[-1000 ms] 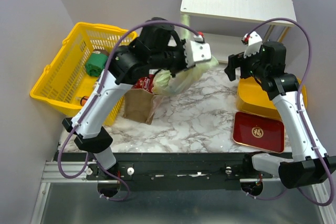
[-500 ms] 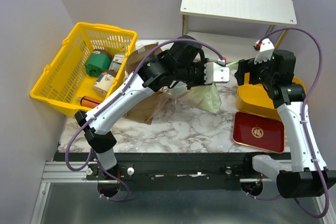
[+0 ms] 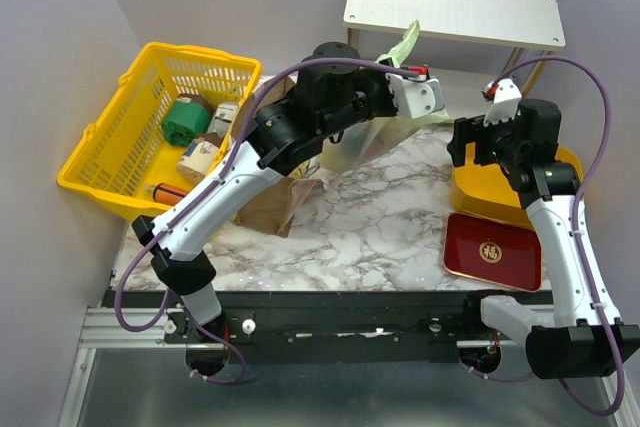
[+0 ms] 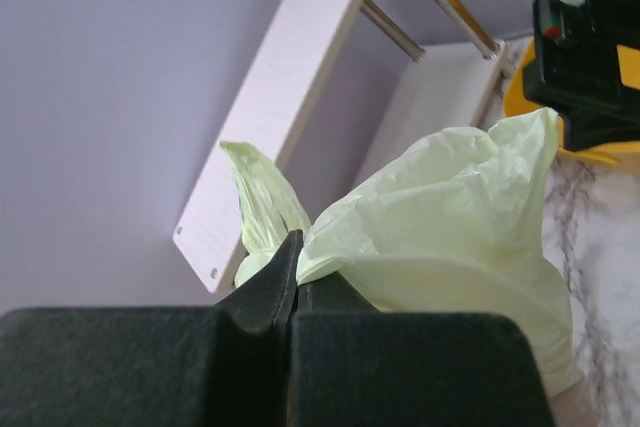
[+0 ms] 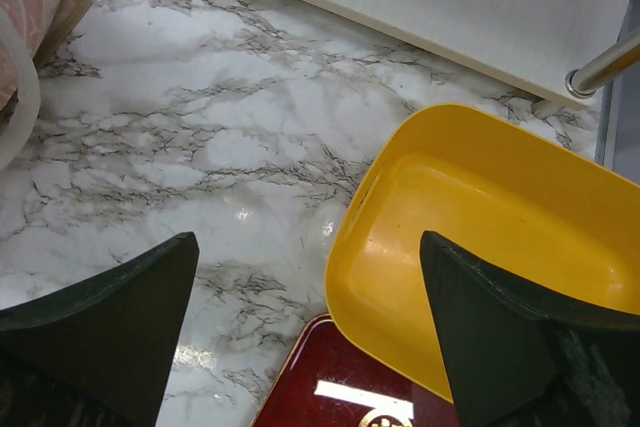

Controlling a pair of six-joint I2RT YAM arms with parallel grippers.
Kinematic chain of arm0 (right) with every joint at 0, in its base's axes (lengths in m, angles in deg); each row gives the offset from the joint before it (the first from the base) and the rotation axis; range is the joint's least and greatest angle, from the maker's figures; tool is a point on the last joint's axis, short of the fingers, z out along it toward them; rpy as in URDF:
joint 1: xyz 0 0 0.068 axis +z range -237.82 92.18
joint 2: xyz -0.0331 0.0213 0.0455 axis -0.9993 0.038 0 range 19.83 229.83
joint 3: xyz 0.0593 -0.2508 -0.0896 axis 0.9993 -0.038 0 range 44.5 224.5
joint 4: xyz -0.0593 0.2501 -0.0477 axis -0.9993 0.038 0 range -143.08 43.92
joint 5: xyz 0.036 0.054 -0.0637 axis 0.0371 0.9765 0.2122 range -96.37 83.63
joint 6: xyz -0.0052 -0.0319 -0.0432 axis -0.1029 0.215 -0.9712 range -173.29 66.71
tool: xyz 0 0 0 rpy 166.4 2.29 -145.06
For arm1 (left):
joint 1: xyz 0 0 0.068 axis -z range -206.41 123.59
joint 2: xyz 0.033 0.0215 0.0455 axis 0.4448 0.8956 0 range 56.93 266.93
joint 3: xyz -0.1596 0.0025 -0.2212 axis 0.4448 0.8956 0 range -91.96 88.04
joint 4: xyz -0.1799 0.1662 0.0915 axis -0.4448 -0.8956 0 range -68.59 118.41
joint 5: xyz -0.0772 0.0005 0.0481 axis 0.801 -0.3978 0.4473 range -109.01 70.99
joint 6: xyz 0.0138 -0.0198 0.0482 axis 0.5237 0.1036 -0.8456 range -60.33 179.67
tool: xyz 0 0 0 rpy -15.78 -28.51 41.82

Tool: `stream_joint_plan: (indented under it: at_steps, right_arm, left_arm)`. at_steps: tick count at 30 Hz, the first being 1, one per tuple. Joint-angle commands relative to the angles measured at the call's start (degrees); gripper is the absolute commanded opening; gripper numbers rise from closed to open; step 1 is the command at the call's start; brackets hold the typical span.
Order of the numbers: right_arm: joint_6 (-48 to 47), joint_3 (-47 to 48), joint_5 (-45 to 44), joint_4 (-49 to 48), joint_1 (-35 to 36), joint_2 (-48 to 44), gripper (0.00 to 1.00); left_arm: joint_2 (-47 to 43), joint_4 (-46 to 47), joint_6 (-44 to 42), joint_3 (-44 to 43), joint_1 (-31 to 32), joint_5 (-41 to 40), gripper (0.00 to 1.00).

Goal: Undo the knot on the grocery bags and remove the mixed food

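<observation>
My left gripper (image 3: 393, 67) is raised near the white shelf and shut on the bunched top of the pale green plastic bag (image 3: 372, 135). The bag hangs below it over the marble table. In the left wrist view the black fingers (image 4: 283, 269) pinch the bag (image 4: 450, 217), and a twisted green tail (image 4: 262, 202) sticks out above them. I cannot tell whether the knot is still tied. The brown paper bag (image 3: 268, 203) lies on the table under the left arm. My right gripper (image 3: 468, 143) is open and empty (image 5: 310, 282) over the table beside the yellow tray. No food shows clearly.
A yellow mesh basket (image 3: 110, 152) with a green can (image 3: 184, 119) and cartons stands at the left. A yellow tray (image 3: 478, 197) (image 5: 480, 237) and a dark red tray (image 3: 492, 250) (image 5: 325, 402) lie at the right. The white shelf (image 3: 455, 9) stands at the back.
My left gripper has lifted the green bag from the middle of the table up and back toward the shelf. The right arm has drawn slightly to the right and holds still.
</observation>
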Motion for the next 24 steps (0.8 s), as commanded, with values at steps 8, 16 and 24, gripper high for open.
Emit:
stream_joint_plan:
  at_steps: [8, 16, 24]
  right_arm:
    - [-0.1, -2.1, 0.6, -2.7, -0.8, -0.6, 1.0]
    - [-1.1, -4.0, 0.2, -2.8, -2.0, -2.3, 1.0]
    - [-1.0, -5.7, 0.6, -2.7, -2.2, -2.8, 1.0]
  left_arm:
    - [-3.6, 16.3, 3.1, -0.3, 3.1, 10.4, 0.0]
    - [-6.8, 16.6, 0.1, 16.0, 1.6, 13.0, 0.0]
    - [-2.4, 14.6, 2.2, 17.0, -0.9, 16.3, 0.0]
